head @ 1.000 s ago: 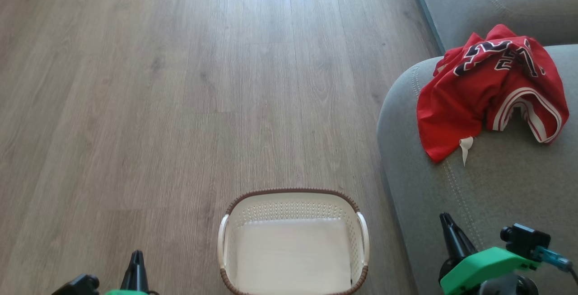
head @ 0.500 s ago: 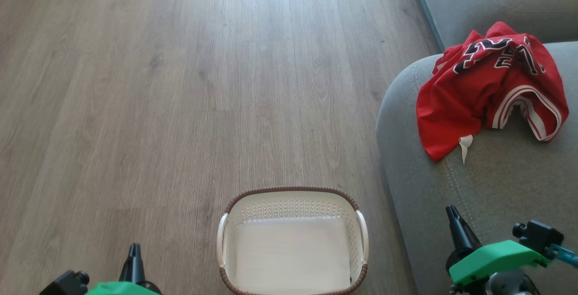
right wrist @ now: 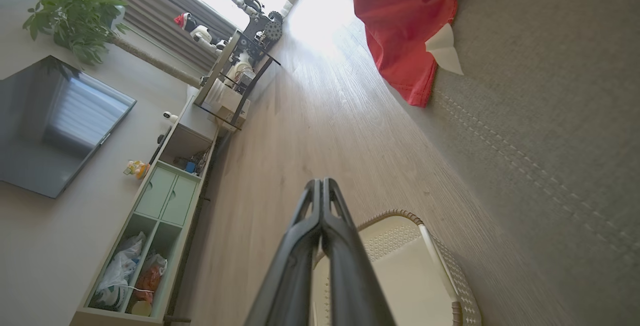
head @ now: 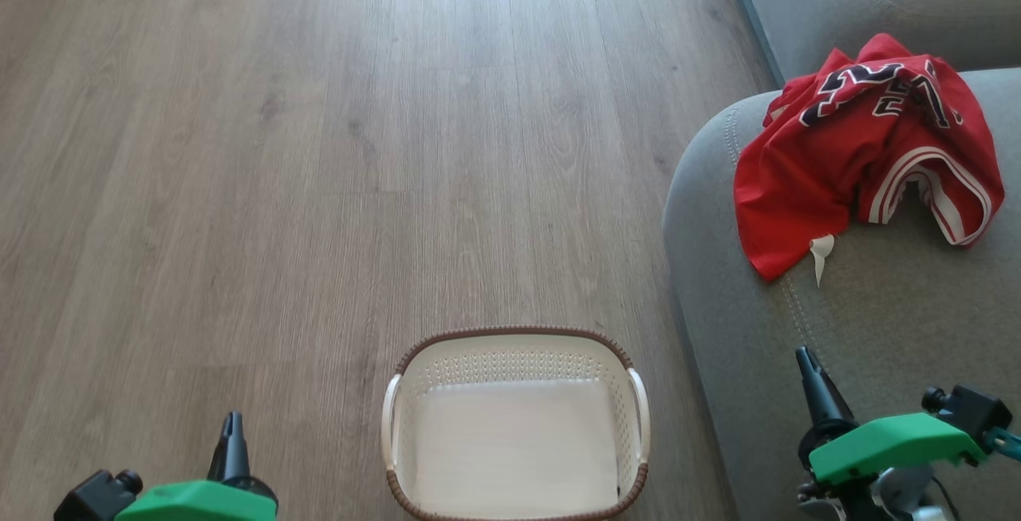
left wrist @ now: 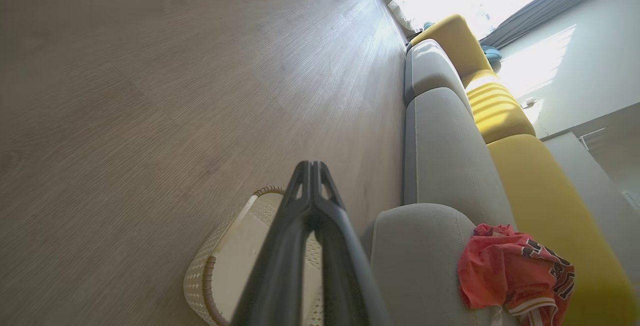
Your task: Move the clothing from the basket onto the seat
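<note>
The red clothing (head: 861, 150) lies crumpled on the grey seat (head: 877, 321) at the right, lettering and striped hem showing; it also shows in the left wrist view (left wrist: 515, 273) and right wrist view (right wrist: 400, 21). The cream basket (head: 516, 345) stands on the floor at bottom centre with nothing inside it. My left gripper (head: 233, 425) is shut at the lower left, left of the basket, its fingers (left wrist: 311, 186) pressed together. My right gripper (head: 804, 357) is shut over the seat's front part, its fingers (right wrist: 322, 201) together and holding nothing.
Wood-plank floor (head: 319, 146) stretches ahead and to the left. A second grey sofa cushion (head: 877, 2) lies beyond the seat, with yellow cushions (left wrist: 500, 111) behind. A TV (right wrist: 55, 126), a green cabinet (right wrist: 165, 201) and a plant (right wrist: 75, 11) stand along the far wall.
The head view has shifted slightly, the scene sliding up a little. My right gripper has risen and moved right in view; more of my left gripper has come into view.
</note>
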Controlling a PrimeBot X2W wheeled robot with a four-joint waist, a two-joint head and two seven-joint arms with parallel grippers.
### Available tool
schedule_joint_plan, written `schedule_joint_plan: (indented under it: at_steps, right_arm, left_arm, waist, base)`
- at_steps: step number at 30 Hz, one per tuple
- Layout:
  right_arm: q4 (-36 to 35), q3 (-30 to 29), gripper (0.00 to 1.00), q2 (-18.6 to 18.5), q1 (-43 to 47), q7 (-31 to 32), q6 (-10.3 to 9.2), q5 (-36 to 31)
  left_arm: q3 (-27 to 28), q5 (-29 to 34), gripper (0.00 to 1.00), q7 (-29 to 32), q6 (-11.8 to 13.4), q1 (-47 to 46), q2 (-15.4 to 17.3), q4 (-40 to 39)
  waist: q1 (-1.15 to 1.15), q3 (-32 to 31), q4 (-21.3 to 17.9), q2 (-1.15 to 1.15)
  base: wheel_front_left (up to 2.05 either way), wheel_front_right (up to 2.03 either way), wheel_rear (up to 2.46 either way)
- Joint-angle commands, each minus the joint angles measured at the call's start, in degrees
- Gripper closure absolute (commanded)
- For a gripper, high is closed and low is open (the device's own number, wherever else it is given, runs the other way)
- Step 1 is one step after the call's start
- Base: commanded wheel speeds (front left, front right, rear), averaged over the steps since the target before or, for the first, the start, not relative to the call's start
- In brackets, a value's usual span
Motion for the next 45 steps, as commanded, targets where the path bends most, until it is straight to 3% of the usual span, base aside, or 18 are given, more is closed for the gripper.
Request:
schedule_joint_plan:
  at_steps: [1, 45]
  right_arm:
    - [-2.14, 0.10, 1.00, -0.25, -3.54, 0.31, 0.25, 1.48]
    - [-2.67, -1.72, 1.00, -1.19, -7.37, 3.27, 0.41, 30.08]
  left_arm:
    - [2.20, -1.05, 1.00, 0.21, -0.44, -2.62, 0.39, -2.04]
    - [12.24, -22.13, 1.00, 7.10, -6.34, -4.90, -3.60, -5.90]
  waist:
    - [0.00, 0.02, -0.01, 0.00]
    - [0.00, 1.25, -0.63, 0.00]
  base:
    - [0.00, 0.00, 0.00]
    - [0.00, 0.00, 0.00]
